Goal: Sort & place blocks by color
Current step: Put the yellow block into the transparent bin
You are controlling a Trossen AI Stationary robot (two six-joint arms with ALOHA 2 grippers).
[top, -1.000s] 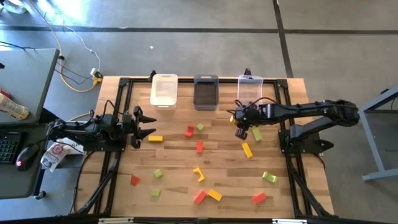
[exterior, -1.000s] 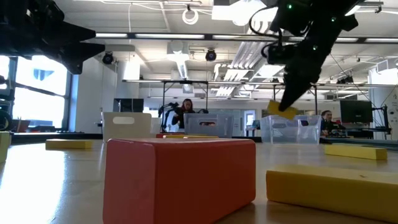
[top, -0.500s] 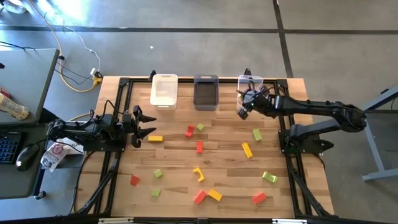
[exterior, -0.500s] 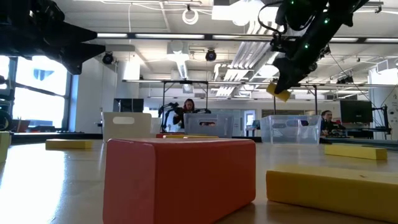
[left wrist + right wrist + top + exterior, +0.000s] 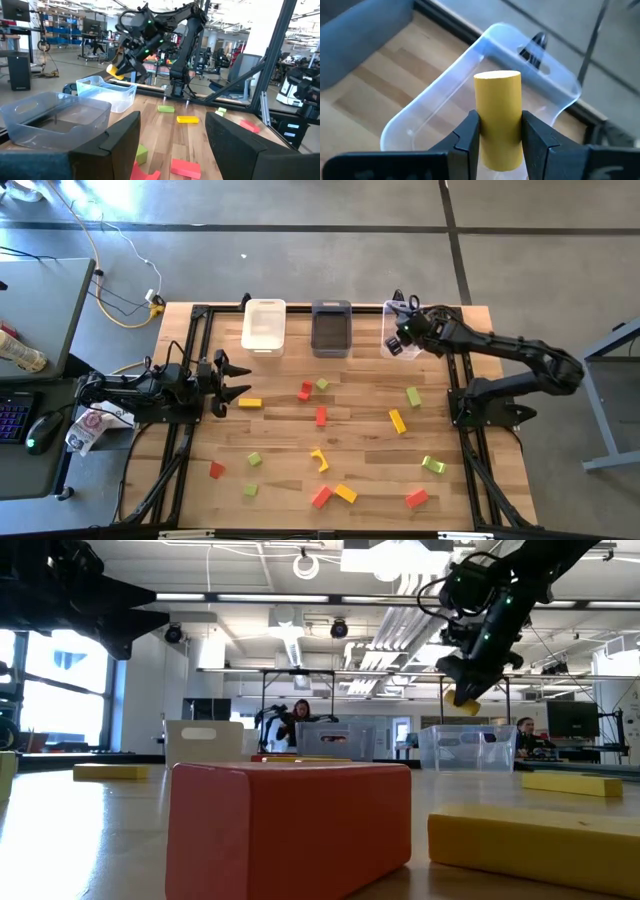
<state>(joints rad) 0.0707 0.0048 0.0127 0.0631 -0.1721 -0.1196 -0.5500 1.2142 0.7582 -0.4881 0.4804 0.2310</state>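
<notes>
Yellow cylinder block (image 5: 497,117) sits clamped between the right gripper's (image 5: 498,131) fingers, hanging directly above the clear bin (image 5: 547,82), seemingly so a release would drop it inside. The left gripper (image 5: 226,383), jaws apart, waits at the table's left edge.
</notes>
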